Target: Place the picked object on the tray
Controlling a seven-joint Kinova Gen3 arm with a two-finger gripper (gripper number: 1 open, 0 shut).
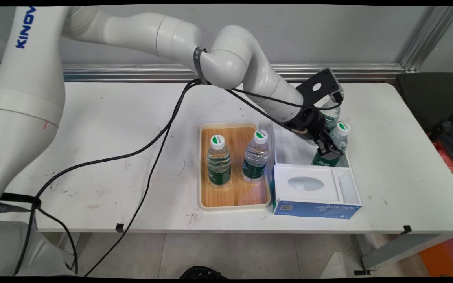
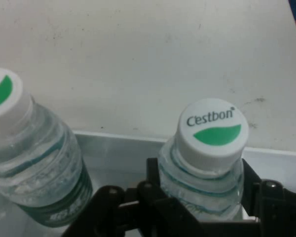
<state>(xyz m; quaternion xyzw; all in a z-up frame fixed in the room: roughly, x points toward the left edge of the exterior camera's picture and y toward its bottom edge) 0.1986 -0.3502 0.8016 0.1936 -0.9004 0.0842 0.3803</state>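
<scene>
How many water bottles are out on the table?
4: two stand on the wooden tray, at and; two in the white box, at and. More may be hidden.

White arm (image 1: 140,31) of rounded, glossy links; blue KINOVA lettering on the thick link at the far end from the tool. Black strap (image 1: 199,65) rings the elbow joint. Black cables (image 1: 155,145) hang from there. Black angled plate (image 1: 321,87) with a round hole beside the wrist. Black tool (image 1: 328,151), jointed linkage.

a white table (image 1: 112,118) stands before a grey wall (image 1: 309,31), tiled floor (image 1: 230,255) below.
</scene>
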